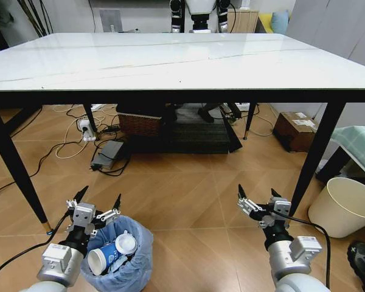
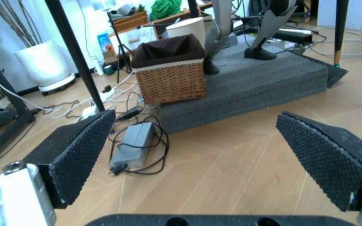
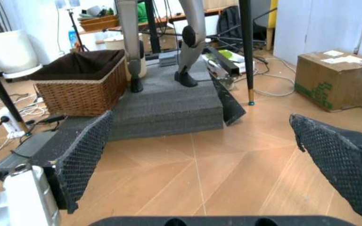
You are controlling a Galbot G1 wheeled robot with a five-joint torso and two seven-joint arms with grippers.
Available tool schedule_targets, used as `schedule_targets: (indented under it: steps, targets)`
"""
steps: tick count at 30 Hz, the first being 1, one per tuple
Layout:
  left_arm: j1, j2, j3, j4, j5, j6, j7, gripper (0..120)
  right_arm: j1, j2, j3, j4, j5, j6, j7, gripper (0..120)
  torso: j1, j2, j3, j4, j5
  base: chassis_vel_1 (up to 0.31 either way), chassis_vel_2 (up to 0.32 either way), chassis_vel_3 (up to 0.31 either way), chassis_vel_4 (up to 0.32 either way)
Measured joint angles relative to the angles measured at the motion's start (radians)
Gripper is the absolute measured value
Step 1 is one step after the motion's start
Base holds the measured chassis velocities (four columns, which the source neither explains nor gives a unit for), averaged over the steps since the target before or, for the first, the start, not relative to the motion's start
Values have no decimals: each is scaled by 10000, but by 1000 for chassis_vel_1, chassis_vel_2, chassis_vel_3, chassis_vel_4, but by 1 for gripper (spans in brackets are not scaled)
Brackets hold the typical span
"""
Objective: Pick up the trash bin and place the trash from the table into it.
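Note:
The trash bin (image 1: pixel 135 263), with its wrinkly light blue liner, stands on the wood floor at the bottom left of the head view. Trash lies inside it: a blue-white paper cup (image 1: pixel 103 258) and a white round lid (image 1: pixel 126 243). My left gripper (image 1: pixel 100 196) hangs open just above and left of the bin's rim, holding nothing. Over bare floor to the right, my right gripper (image 1: pixel 256 192) is also open and empty. The white marble-look table (image 1: pixel 182 61) spans the view above both arms. In the wrist views, the left gripper (image 2: pixel 195 115) and right gripper (image 3: pixel 201 116) have their pads spread wide.
A plain white bucket (image 1: pixel 344 207) stands at the right beside a black table leg (image 1: pixel 313 158). Under the table are a wicker basket (image 1: pixel 140 123), a grey foam platform (image 1: pixel 198 137), a power adapter with cables (image 1: pixel 106 155) and a cardboard box (image 1: pixel 297 131).

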Motion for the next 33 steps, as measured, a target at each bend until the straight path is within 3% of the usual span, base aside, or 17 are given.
schedule_targets:
  steps: [33]
  targets:
    - [81,-4,-12,-96,103,82,-52,100,-72,137,-28,38,-301,-112,68,100,0,1,1,0,0,0,0,0,0]
